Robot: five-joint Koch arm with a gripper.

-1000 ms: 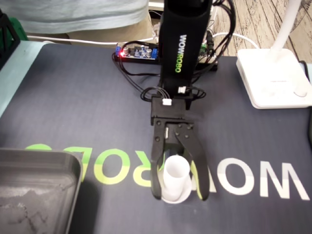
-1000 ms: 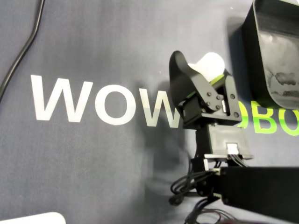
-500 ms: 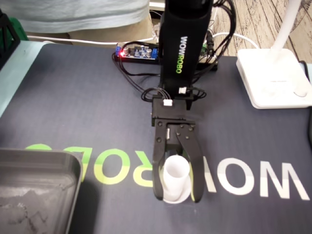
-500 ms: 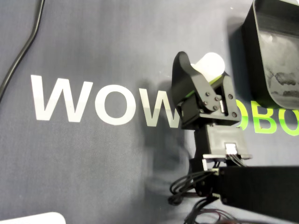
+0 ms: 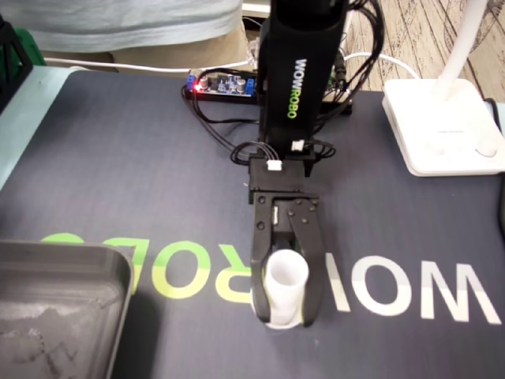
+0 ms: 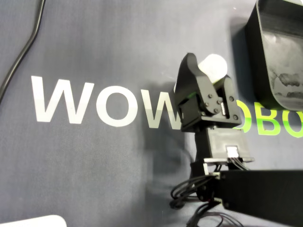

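A small white cup [image 5: 285, 278] stands on the dark mat [image 5: 118, 174], over the pale lettering near the mat's front edge in the fixed view. My gripper [image 5: 284, 314] reaches down from the black arm and its two black jaws press against the cup's left and right sides. The overhead view shows the same cup [image 6: 214, 65] poking out from between the jaws of the gripper [image 6: 208, 71], its lower part hidden by them. The cup's base looks to rest on the mat.
A grey metal tray [image 5: 55, 316] sits at the front left of the fixed view and at the upper right of the overhead view [image 6: 279, 56]. A white lamp base [image 5: 442, 126] stands at the right. A circuit board [image 5: 221, 83] and cables lie behind the arm.
The jaws have narrowed from wide apart on either side of the cup to pressing on its sides. The arm shifted slightly. The cup stays in place.
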